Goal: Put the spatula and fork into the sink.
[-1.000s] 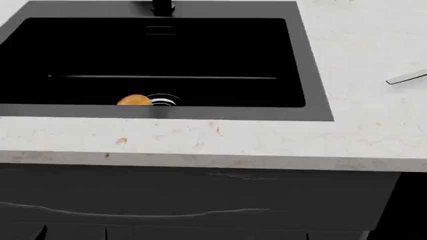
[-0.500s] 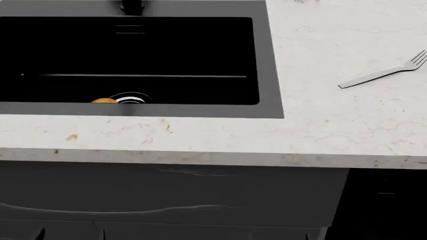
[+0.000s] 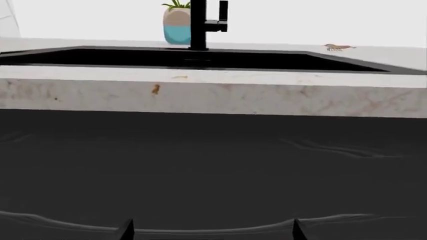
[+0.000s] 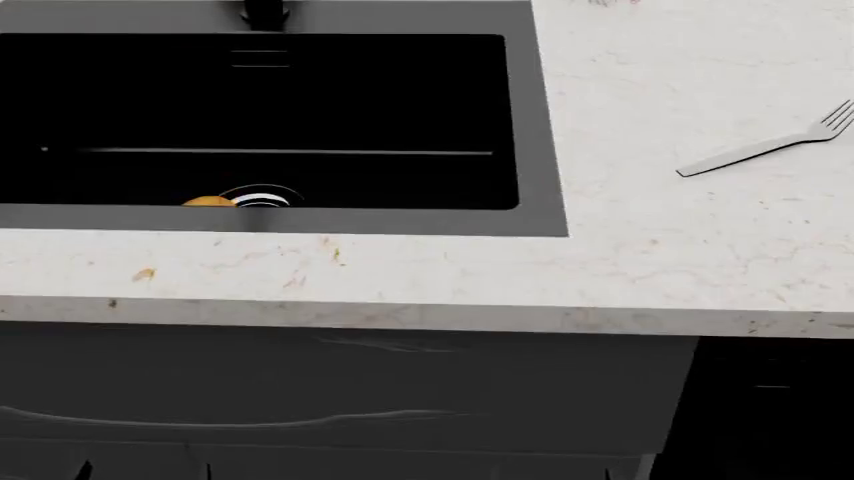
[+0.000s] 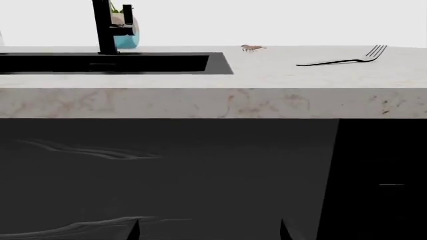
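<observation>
A: Where do we stand with the fork (image 4: 771, 146)?

B: It lies flat on the counter (image 4: 627, 260), well to the right of the sink (image 4: 541, 130), above and beyond the right pincer (image 5: 208, 231). We do not see the spatula in any view.

A: State of the pincers?

B: Both hang below the counter edge, facing the cabinet front (image 5: 167, 175). Only the two fingertips of each show; those of the right pincer and the left pincer (image 3: 212, 231) stand apart, holding nothing.

A: Handling?

B: We judge the fork light, stiff and slippery, lying low on the stone. We advise gripping across the narrow handle near its middle, where it rises slightly.
</observation>
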### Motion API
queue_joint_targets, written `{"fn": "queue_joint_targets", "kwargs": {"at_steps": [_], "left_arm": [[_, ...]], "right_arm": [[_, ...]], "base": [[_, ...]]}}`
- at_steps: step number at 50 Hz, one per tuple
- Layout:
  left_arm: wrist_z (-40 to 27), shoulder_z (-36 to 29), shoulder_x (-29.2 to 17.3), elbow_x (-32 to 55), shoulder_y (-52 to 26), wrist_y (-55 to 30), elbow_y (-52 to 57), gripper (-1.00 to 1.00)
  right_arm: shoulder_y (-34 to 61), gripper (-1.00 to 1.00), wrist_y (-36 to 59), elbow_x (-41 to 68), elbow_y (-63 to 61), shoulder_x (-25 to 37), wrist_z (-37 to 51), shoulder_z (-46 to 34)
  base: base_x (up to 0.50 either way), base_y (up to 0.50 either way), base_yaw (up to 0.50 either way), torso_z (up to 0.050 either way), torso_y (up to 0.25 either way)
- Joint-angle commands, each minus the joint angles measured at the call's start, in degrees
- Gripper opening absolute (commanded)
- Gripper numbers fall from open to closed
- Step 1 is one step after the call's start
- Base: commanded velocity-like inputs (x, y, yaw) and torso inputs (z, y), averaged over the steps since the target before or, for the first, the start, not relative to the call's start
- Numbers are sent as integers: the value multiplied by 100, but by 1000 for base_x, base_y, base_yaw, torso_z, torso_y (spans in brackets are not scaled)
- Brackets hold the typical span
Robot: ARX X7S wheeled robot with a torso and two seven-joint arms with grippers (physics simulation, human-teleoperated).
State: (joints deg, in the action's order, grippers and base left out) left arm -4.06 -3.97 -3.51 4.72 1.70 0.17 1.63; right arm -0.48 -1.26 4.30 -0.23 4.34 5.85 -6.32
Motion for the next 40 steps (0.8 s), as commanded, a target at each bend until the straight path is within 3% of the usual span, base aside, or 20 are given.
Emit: {"fn": "queue_joint_targets", "kwargs": {"at_steps": [1, 20, 25, 33, 40], "left_arm": [[46, 71, 40, -53, -68, -117, 18, 100], [-151, -20, -238, 169, 72, -635, 1518, 100], [-464, -11, -319, 191, -140, -1966, 2227, 100], [-465, 79, -498, 521, -544, -3327, 3170, 100], [-570, 265, -562, 924, -1326, -4717, 3835, 100]], "right_arm": [[80, 100, -64, -71, 141, -40, 15, 15], [-74, 100, 126, -49, -1087, 194, 259, -80], [-30, 100, 458, -39, -1651, 266, 321, -100], [228, 100, 1273, 96, -2456, 387, 382, -73], [610, 100, 2494, 233, -3408, 601, 337, -137]], "base": [[0, 0, 0, 0, 0], [0, 0, 0, 0, 0], [0, 0, 0, 0, 0], [0, 0, 0, 0, 0], [0, 0, 0, 0, 0]]}}
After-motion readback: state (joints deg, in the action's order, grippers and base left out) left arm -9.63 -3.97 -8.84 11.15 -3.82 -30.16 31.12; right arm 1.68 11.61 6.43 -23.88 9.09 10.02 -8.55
